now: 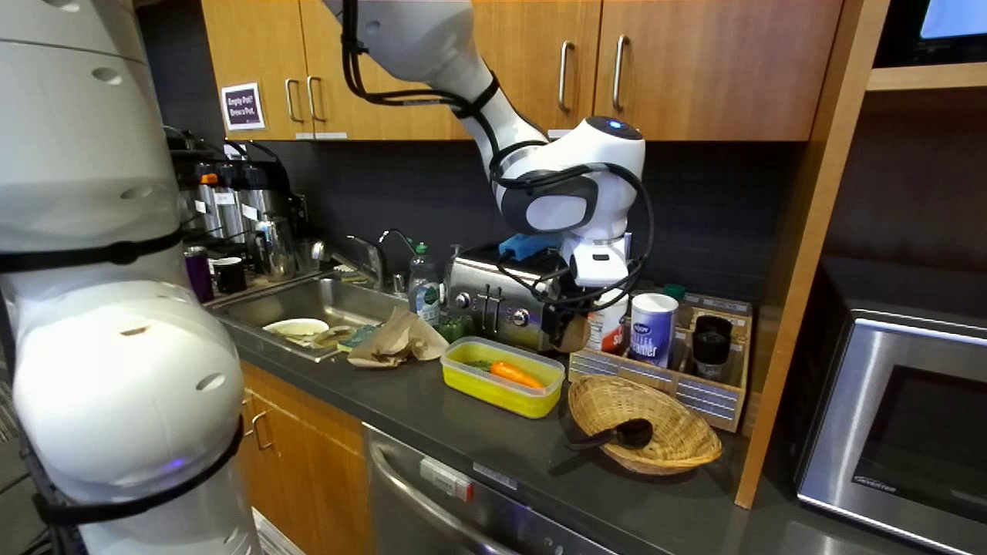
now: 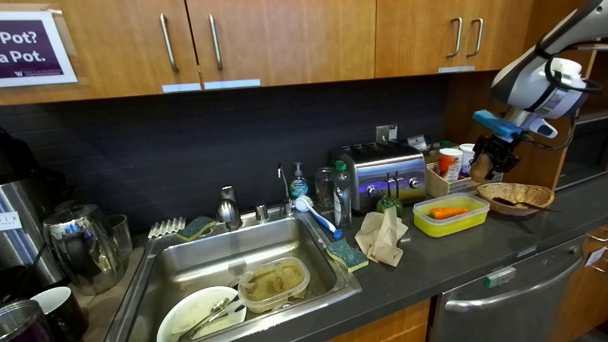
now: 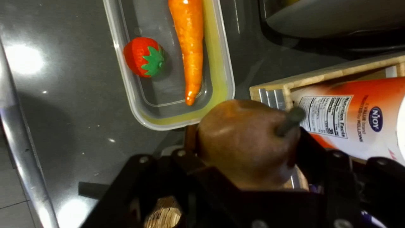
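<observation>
Fruit [image 3: 245, 144], brown, round-bellied and seemingly smooth, is clamped in the black hand [image 3: 248, 140].

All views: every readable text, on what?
"Empty Pot? Brew a Pot.": purple rectangular sign
"N'JOY": orange-and-white cylindrical canister
"Nutrition Facts": same
"A VALUE brand TRUSTED by MILLIONS": same
"creamer" (blurry): purple-and-white cylindrical canister
"INVERTER": steel microwave
Too small, blurred or cut off: the rest, including green-capped clear bottle, silver urn.
</observation>
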